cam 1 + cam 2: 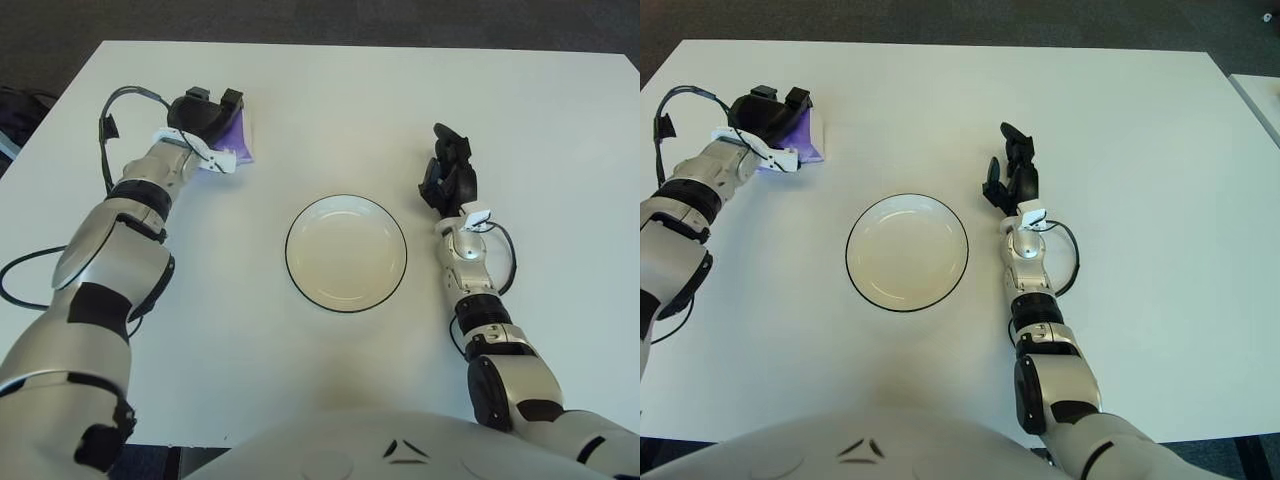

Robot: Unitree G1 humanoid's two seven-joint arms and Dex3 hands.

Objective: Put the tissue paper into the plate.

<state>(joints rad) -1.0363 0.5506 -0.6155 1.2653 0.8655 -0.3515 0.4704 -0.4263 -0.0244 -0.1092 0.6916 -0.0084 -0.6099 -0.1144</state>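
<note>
The tissue paper (238, 134) is a small purple pack at the table's far left. My left hand (207, 118) is over it, its dark fingers curled around the pack's top edge, and most of the pack is hidden under the hand. The white plate (346, 253) with a dark rim sits empty at the table's centre, well right of and nearer than the pack. My right hand (447, 170) shows right of the plate, fingers relaxed and holding nothing.
The white table (560, 120) has bare surface all around the plate. A black cable (108, 120) loops off my left forearm. Dark floor lies past the far edge, and a dark object (15, 105) lies off the left edge.
</note>
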